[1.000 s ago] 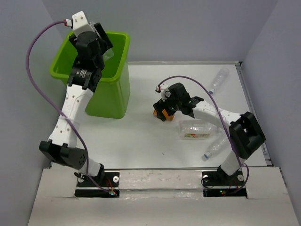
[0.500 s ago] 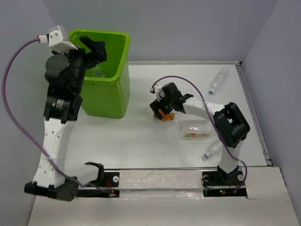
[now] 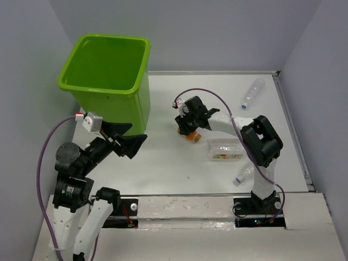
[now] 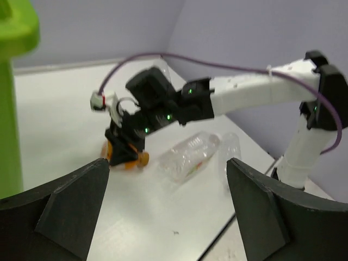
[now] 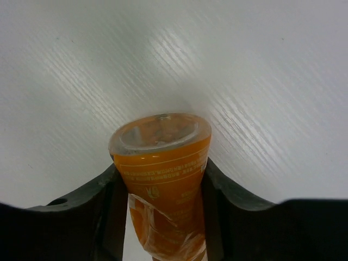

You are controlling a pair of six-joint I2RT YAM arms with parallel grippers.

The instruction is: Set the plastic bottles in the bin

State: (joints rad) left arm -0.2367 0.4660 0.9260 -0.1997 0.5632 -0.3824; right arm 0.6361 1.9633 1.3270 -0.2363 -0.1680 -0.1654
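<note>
The lime-green bin stands at the back left; its edge shows in the left wrist view. My right gripper is down on the table, shut on an orange-labelled bottle whose sides touch both fingers. The same bottle shows under the right arm in the left wrist view. My left gripper hangs open and empty in front of the bin. Three clear bottles lie on the right: a labelled one, one at the back, and one near the front.
Grey walls close in the white table at the back and on both sides. The right arm reaches across the middle of the table. A purple cable loops beside the left arm.
The left arm has pulled back from over the bin to the near left, its jaws now wide open. The right gripper has closed its jaws around the orange-labelled bottle.
</note>
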